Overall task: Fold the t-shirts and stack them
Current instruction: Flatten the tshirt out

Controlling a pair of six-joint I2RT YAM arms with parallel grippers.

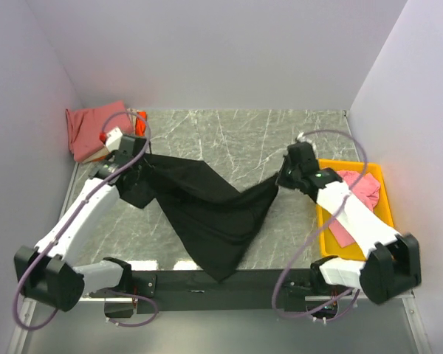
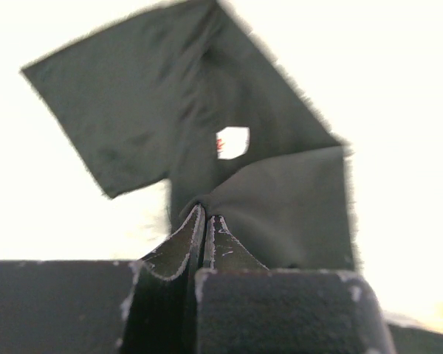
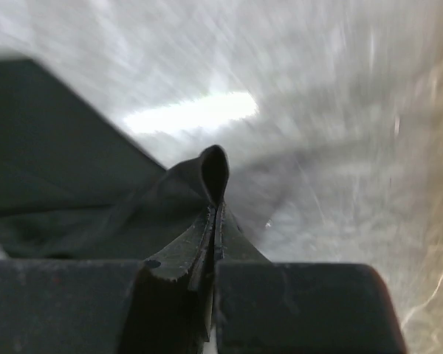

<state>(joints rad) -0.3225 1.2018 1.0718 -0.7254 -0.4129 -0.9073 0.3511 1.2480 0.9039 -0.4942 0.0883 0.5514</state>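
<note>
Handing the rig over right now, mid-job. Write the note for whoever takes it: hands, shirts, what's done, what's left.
Left hand: shut on one end of the black t-shirt.
Right hand: shut on its other end.
The black t-shirt hangs spread between them, unfolded, its low point drooping to the near edge of the table.
Dusty-red t-shirt: back left corner, seemingly already laid down.
Pink t-shirt: in the yellow bin, right side.
Left to do: fold and stack the black one, then the pink.
</note>
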